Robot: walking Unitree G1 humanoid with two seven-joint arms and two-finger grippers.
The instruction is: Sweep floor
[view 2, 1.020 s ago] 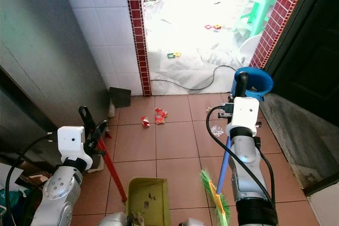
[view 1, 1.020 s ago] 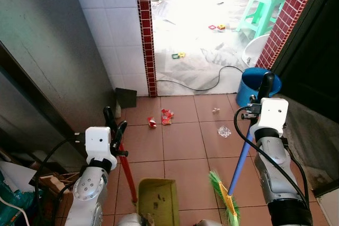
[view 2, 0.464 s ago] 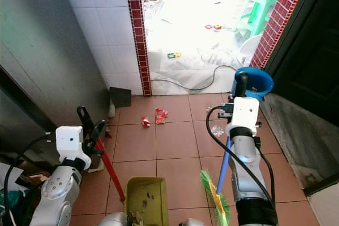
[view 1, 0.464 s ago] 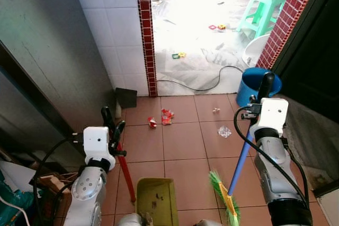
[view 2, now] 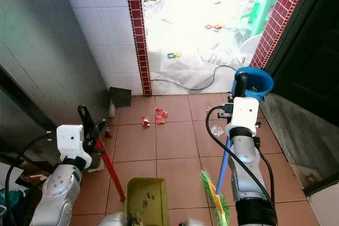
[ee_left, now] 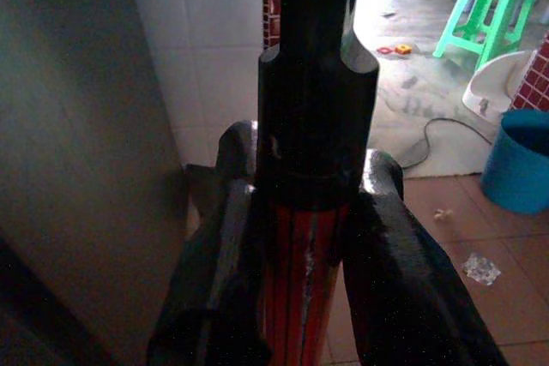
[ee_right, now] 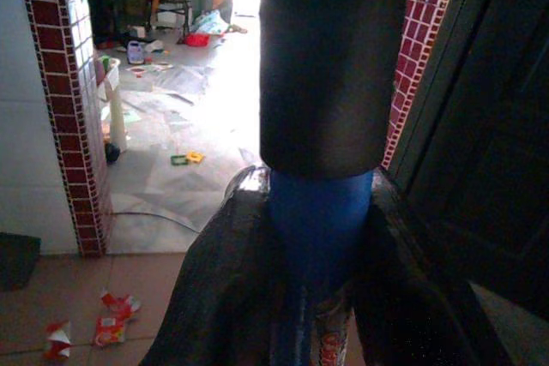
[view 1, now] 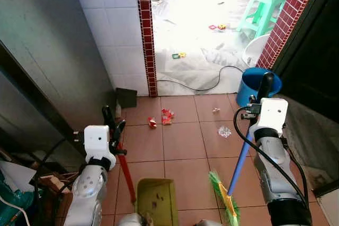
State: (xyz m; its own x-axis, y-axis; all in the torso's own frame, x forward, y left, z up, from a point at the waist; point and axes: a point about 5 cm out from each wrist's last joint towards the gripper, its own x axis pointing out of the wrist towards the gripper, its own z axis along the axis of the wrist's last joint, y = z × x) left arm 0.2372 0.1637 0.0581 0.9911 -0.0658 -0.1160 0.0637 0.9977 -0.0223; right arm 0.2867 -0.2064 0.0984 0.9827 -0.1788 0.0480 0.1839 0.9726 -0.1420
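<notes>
- Broom: blue-handled, green-bristled, slanting down from the right gripper toward the robot's feet, bristles resting on the terracotta tile floor.
- Right gripper: clamping the blue handle just under its black end cap, fingers pressing on both sides.
- Dustpan: yellow-green, sitting on the floor below and inward of the left gripper, specks of dirt lying inside.
- Left gripper: closing around the red handle of the dustpan, just below its black grip; the handle is running down from it to the pan.
- Red wrappers: lying ahead of both grippers, between them, near the doorway.
- Clear crumpled plastic: lying just inward of the right gripper, on the tiles.
- Small white scrap: lying beyond the plastic.
- Blue bucket: standing right behind the right gripper.
- Black cable: trailing across the pale floor past the doorway.
- Green stool: standing far ahead of the right gripper.
- Red-tiled pillar: rising well ahead of the left gripper.
</notes>
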